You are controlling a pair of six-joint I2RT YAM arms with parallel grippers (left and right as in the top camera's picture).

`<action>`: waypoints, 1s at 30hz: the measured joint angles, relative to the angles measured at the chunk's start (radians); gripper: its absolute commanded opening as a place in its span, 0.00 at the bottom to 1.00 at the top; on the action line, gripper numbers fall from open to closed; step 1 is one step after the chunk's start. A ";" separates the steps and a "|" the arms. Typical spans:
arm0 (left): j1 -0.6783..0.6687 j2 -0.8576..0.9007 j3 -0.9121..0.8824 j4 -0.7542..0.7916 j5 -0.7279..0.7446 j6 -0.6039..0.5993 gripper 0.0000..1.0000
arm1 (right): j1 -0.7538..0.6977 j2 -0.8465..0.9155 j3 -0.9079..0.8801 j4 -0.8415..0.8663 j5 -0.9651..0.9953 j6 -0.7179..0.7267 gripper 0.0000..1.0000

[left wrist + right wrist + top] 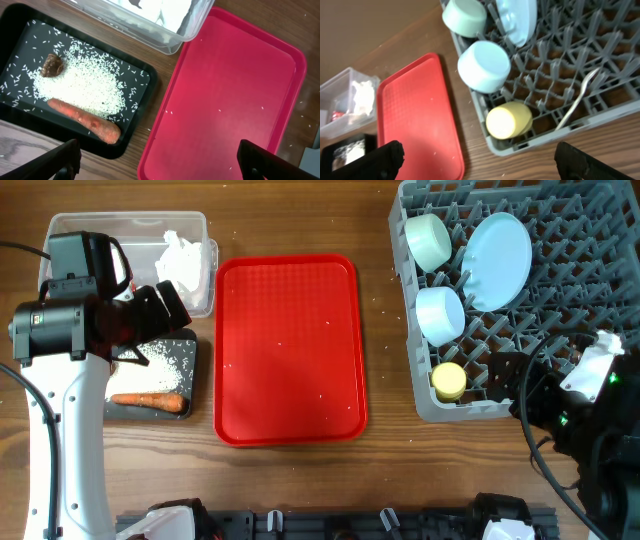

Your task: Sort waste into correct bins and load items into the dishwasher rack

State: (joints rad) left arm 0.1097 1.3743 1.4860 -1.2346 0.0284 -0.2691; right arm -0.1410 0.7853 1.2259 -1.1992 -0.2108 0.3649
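Note:
The grey rack (590, 220) holds the blue plate (500, 245), two blue bowls (428, 240) (440, 313), the yellow cup (449, 380) and the white spoon (575, 102). The black tray (150, 85) holds rice (85, 85), the carrot (85, 120) and a brown scrap (52, 65). The clear tub (190, 225) holds the white napkin (185, 258) and a red wrapper (336, 115). My left gripper (160, 165) is open and empty above the black tray's right edge. My right gripper (480, 162) is open and empty above the rack's front left corner.
The red serving tray (290, 350) lies between the bins and the rack, with a few stray rice grains on it. Bare wooden table shows along the front. The left arm's white body (60, 430) stands at the front left.

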 measured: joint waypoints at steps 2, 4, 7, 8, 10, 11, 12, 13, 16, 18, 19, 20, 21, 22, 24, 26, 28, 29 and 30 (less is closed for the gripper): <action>0.000 0.000 0.000 0.000 0.000 0.000 1.00 | 0.000 -0.005 -0.017 0.079 0.021 -0.015 1.00; 0.000 0.000 0.000 0.000 0.000 0.000 1.00 | 0.012 -0.034 -0.102 0.281 0.044 -0.027 1.00; 0.001 0.000 0.000 0.001 0.000 0.000 1.00 | 0.062 -0.159 -0.326 0.615 0.062 -0.034 1.00; 0.001 0.000 0.000 0.001 0.000 0.000 1.00 | 0.073 -0.217 -0.407 0.699 0.063 -0.035 1.00; 0.001 0.000 0.000 0.000 0.001 0.000 1.00 | 0.083 -0.359 -0.592 0.866 0.063 -0.039 1.00; 0.002 0.000 0.000 0.000 0.003 0.000 1.00 | 0.084 -0.429 -0.689 0.930 0.066 -0.039 1.00; 0.002 0.000 0.000 0.000 0.003 0.000 1.00 | 0.084 -0.478 -0.767 0.974 0.066 -0.039 1.00; 0.002 0.000 0.000 0.000 0.003 0.000 1.00 | 0.084 -0.526 -0.853 1.024 0.066 -0.038 1.00; 0.002 0.000 0.000 0.001 0.003 0.000 1.00 | 0.090 -0.620 -1.054 1.116 0.071 -0.033 1.00; 0.002 0.000 0.000 0.000 0.003 0.000 1.00 | 0.106 -0.678 -1.147 1.155 0.074 -0.007 1.00; 0.002 0.000 0.000 0.000 0.003 0.000 1.00 | 0.114 -0.703 -1.174 1.160 0.074 0.002 1.00; 0.002 0.000 0.000 0.000 0.003 0.000 1.00 | 0.119 -0.721 -1.198 1.176 0.074 0.008 1.00; 0.002 0.000 0.000 0.000 0.003 0.000 1.00 | 0.124 -0.743 -1.213 1.188 0.074 0.014 1.00; 0.002 0.000 0.000 0.000 0.003 0.000 1.00 | 0.125 -0.753 -1.219 1.194 0.074 0.016 1.00; 0.002 0.000 0.000 0.000 0.003 0.000 1.00 | 0.126 -0.764 -1.219 1.202 0.074 0.024 1.00; 0.002 0.000 0.000 0.000 0.003 0.000 1.00 | 0.126 -0.766 -1.219 1.202 0.074 0.027 1.00; 0.002 0.000 0.000 0.000 0.003 0.000 1.00 | 0.126 -0.766 -1.219 1.202 0.074 0.028 1.00; 0.002 0.000 0.000 0.000 0.003 0.000 1.00 | 0.126 -0.766 -1.219 1.202 0.075 0.028 1.00; 0.002 0.000 0.000 0.000 0.003 0.000 1.00 | 0.126 -0.766 -1.219 1.202 0.074 0.028 1.00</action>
State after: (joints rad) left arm 0.1116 1.3743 1.4860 -1.2343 0.0319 -0.2691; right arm -0.0154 0.0193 0.0067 0.0029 -0.1364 0.3927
